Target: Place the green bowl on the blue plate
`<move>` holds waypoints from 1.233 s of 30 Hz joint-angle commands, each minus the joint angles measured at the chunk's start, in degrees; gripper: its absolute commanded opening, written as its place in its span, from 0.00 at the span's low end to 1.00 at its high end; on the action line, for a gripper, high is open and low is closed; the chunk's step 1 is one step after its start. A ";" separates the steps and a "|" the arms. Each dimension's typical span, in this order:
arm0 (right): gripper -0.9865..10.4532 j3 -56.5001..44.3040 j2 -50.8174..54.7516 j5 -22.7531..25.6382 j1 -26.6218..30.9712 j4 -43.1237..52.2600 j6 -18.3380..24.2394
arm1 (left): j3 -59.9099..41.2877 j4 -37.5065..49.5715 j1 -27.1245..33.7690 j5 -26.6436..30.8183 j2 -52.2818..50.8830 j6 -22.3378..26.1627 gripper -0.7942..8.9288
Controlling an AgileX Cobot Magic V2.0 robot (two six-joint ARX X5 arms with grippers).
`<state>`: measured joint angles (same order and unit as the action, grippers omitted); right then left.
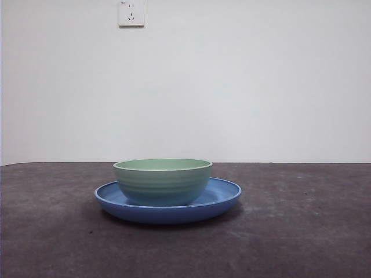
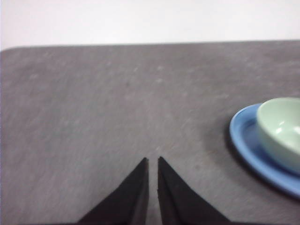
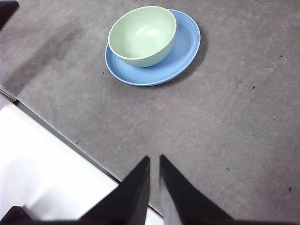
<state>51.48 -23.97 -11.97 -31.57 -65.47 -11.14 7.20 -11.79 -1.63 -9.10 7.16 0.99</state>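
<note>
The green bowl (image 1: pixel 162 180) stands upright inside the blue plate (image 1: pixel 223 196) on the dark grey table, a little left of the plate's middle. Both also show in the right wrist view, the bowl (image 3: pixel 143 35) on the plate (image 3: pixel 185 51), and in the left wrist view, the bowl (image 2: pixel 281 131) on the plate (image 2: pixel 246 136). My left gripper (image 2: pixel 153 161) is shut and empty, above bare table well away from the plate. My right gripper (image 3: pixel 154 159) is shut and empty, high above the table near its edge, far from the bowl. Neither arm shows in the front view.
A white wall with a socket (image 1: pixel 131 13) stands behind the table. In the right wrist view the table's edge (image 3: pixel 61 136) runs diagonally, with white floor (image 3: pixel 42 173) beyond it, and a dark object (image 3: pixel 7 10) sits at a corner.
</note>
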 commanded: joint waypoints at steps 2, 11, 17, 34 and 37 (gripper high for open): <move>0.11 0.59 -0.17 0.00 -0.50 0.52 0.00 | -1.84 1.03 0.17 5.25 -2.47 -0.70 0.11; 0.11 0.59 -0.17 0.00 -0.50 0.52 0.00 | -5.18 1.01 0.17 8.31 -6.56 -2.29 0.11; 0.11 0.59 -0.17 0.00 -0.50 0.72 0.00 | -6.54 0.96 0.17 8.28 -6.97 -2.19 0.11; 0.11 0.59 -0.17 0.00 -0.50 0.72 0.00 | -6.51 1.03 0.17 8.28 -6.97 0.46 0.11; 0.11 0.59 -0.17 0.00 -0.50 0.72 0.00 | -6.51 1.03 0.17 8.28 -6.97 0.46 0.11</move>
<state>51.48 -23.97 -11.97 -31.57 -65.32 -11.14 1.87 -10.39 -1.54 -1.13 0.27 0.78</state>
